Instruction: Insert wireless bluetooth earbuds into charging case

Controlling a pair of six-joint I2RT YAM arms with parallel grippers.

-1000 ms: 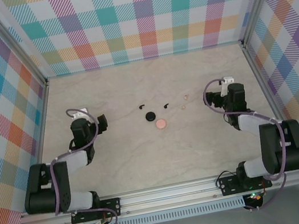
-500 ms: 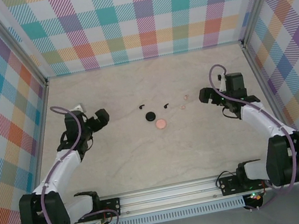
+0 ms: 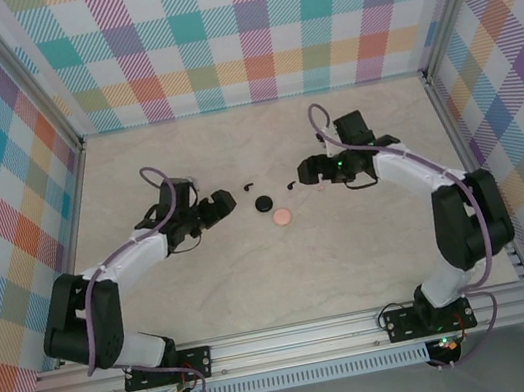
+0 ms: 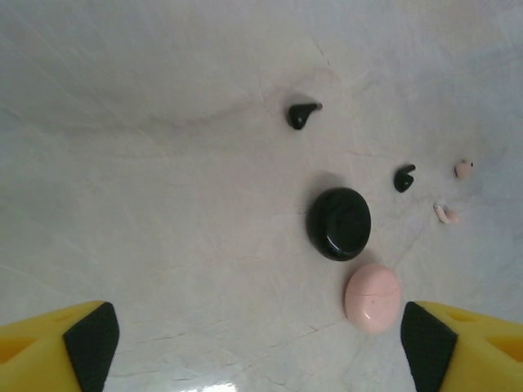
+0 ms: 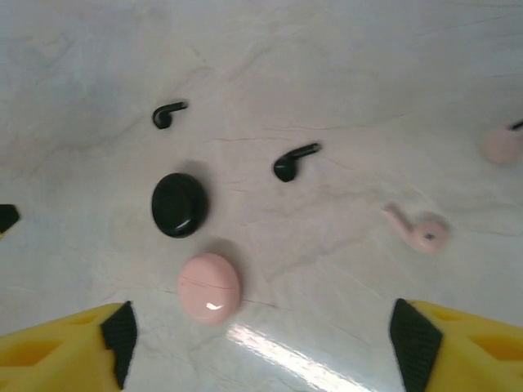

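Four earbuds lie loose on the pale marbled table point(image 3: 199, 298), none of them in a case. In the right wrist view the first black earbud point(image 5: 168, 113) sits at upper left, the second black earbud point(image 5: 294, 161) lies nearer the middle, the first pink earbud point(image 5: 418, 229) rests to its right with the stem pointing up and left, and the second pink earbud point(image 5: 500, 145) is a blur at the right edge. All four are well apart from one another. Below the first black earbud lies the round black case point(image 5: 178, 204), lid closed, and just beside it, a little nearer the camera and not touching, the round pink case point(image 5: 209, 287), also closed. From above, both cases sit near the middle of the table, the black one between and just in front of the two black earbuds. The left gripper point(image 3: 215, 207) hangs just left of this cluster, pointing at it; in its own wrist view the yellow, black-tipped fingers point(image 4: 90, 339) stand wide apart at the bottom corners, released and grasping nothing, with the pink case between them, just inside the right finger. The right gripper point(image 3: 311, 171) reaches in from the right, close to the second black earbud; its fingers point(image 5: 413, 335) are likewise spread wide and released, clear of every piece
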